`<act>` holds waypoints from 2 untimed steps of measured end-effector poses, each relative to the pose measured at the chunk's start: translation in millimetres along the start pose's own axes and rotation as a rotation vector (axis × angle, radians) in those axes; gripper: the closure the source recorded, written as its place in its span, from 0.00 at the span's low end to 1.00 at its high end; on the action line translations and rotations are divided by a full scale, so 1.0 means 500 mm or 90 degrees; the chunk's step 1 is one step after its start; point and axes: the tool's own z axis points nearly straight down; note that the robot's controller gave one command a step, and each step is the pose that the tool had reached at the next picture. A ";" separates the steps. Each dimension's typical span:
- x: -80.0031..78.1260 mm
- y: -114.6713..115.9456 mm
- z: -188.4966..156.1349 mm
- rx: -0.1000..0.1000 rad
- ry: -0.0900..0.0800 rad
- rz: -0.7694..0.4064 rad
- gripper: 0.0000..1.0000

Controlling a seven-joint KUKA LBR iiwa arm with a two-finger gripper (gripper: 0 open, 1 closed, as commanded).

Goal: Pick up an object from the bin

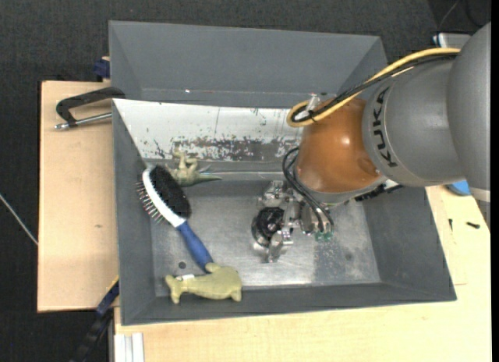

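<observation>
Camera view: a small dark round thing [269, 221] lies near the middle of the bin [234, 64] floor, close against the gripper [274, 245], which is set low over it from above, likely for a straight lift. Whether the gripper is spread or closed on it cannot be told. Bare floor is left around it. The brush [166, 196] and the yellowish toy [207, 284] lie apart, toward the left and front walls.

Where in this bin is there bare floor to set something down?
Bare floor lies right of the gripper toward the bin's right wall, and between the gripper and the blue-handled brush. The left side is crowded: brush, yellow toy animal at the front, small tan figure at the back.
</observation>
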 end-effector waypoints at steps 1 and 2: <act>-0.006 0.007 -0.007 0.000 -0.005 -0.003 1.00; -0.027 -0.019 -0.283 0.002 -0.004 -0.074 1.00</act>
